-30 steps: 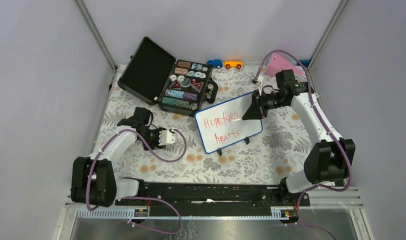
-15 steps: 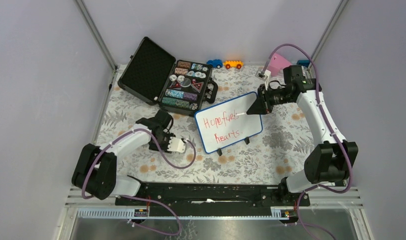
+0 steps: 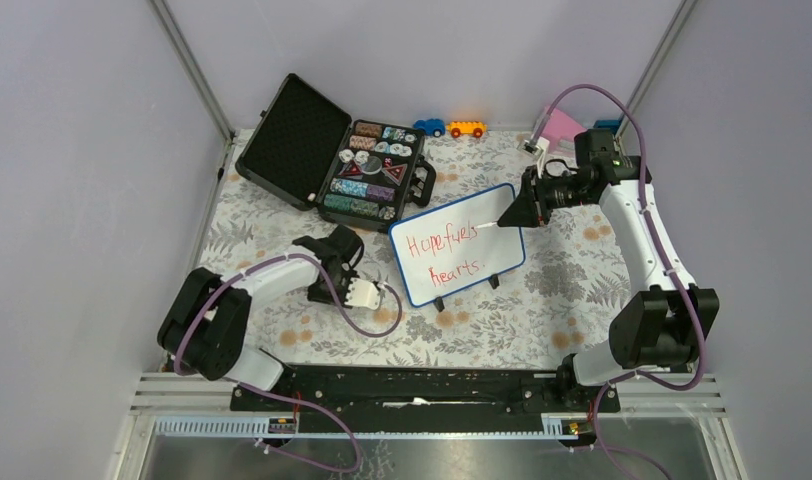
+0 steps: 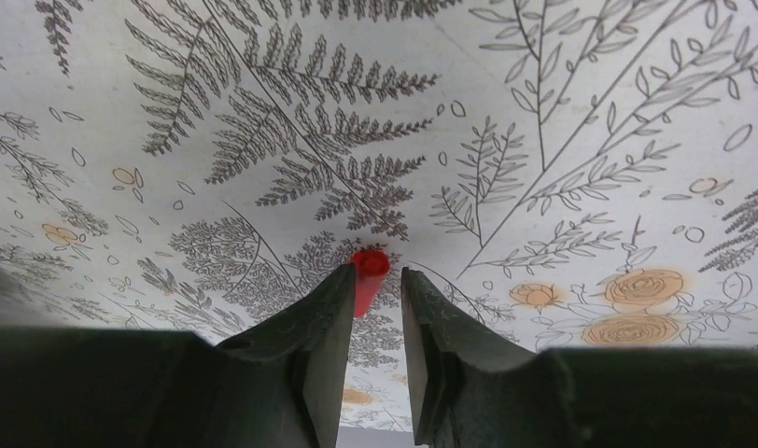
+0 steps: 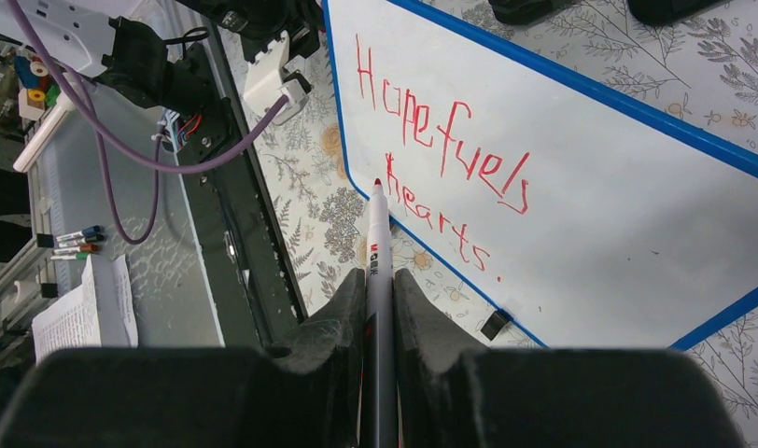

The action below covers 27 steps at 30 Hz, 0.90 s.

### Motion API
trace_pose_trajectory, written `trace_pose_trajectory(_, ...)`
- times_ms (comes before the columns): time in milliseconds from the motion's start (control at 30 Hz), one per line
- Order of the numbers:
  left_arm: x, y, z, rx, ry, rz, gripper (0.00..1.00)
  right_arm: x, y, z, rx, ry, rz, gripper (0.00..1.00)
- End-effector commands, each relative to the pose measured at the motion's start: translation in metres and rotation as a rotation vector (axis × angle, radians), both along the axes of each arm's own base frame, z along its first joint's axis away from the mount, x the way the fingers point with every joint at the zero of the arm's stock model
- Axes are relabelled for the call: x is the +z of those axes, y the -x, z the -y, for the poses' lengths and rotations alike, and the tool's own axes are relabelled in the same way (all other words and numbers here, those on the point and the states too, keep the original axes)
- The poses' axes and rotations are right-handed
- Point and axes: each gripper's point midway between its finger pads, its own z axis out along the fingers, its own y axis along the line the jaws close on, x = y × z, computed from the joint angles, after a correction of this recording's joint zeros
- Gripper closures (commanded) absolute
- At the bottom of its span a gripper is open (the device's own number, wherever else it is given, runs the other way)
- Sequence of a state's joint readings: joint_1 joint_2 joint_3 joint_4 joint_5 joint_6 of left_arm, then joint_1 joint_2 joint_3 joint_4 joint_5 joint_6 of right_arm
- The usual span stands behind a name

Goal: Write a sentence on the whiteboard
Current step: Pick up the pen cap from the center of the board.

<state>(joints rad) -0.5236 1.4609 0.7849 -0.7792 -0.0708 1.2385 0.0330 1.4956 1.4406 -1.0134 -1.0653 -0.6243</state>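
Observation:
The whiteboard [image 3: 485,262] stands tilted on its black feet mid-table, blue-framed. The sentence [image 3: 444,243] is in red, two lines reading "Hope fuels hearts". My right gripper [image 5: 380,275] is shut on a grey marker [image 5: 376,233] whose red tip hovers just off the whiteboard [image 5: 599,224], near the end of the first line. In the top view that gripper [image 3: 509,217] is at the board's upper right corner. My left gripper [image 4: 375,276] is low over the floral cloth, left of the board, jaws slightly apart. A red cap [image 4: 369,269] stands between the tips, against the left finger [image 4: 330,308].
An open black case [image 3: 292,140] with chip stacks lies at the back left. A blue toy car [image 3: 430,127], an orange one [image 3: 466,128] and a pink object [image 3: 562,125] line the back edge. Spare markers [image 5: 77,241] and paper [image 5: 81,313] sit beyond the table's near rail.
My left arm swung right toward the whiteboard and its jaws narrowed. My right gripper drew back right and up with the marker, off the board's face.

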Motion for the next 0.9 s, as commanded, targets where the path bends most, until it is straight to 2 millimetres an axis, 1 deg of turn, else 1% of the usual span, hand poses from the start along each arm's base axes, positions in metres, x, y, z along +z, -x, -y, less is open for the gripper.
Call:
trace_pose_trajectory(0,-0.006,-0.007,0.002,0.008,-0.012,0.03,0.69,0.023,0.004,0.0,0.01,-0.027,0.064,1.0)
trace_pose_trajectory(133,-0.011,-0.008,0.004,0.018,-0.009,0.023,0.78,0.024,0.003,0.0,0.008,-0.025,0.065,1.0)
trace_pose_trajectory(200,-0.013,-0.006,0.003,0.023,-0.014,0.018,0.78,0.025,0.002,0.0,0.008,-0.028,0.062,1.0)
trace_pose_trajectory(367,-0.016,-0.001,-0.002,0.028,-0.028,0.02,0.73,0.028,0.001,-0.001,0.01,-0.038,0.059,1.0)
trace_pose_trajectory(500,-0.016,-0.002,-0.005,0.029,-0.04,0.035,0.69,0.029,0.0,-0.002,0.01,-0.044,0.055,1.0)
trace_pose_trajectory(600,-0.014,-0.003,-0.008,0.04,-0.051,0.045,0.68,0.029,0.001,-0.002,0.01,-0.043,0.057,1.0)
trace_pose_trajectory(767,-0.014,-0.004,-0.019,0.058,-0.102,0.052,0.65,0.029,0.002,-0.001,0.007,-0.034,0.063,1.0)
trace_pose_trajectory(867,-0.016,-0.002,-0.022,0.084,-0.129,0.029,0.62,0.028,0.003,-0.001,0.008,-0.032,0.062,1.0)
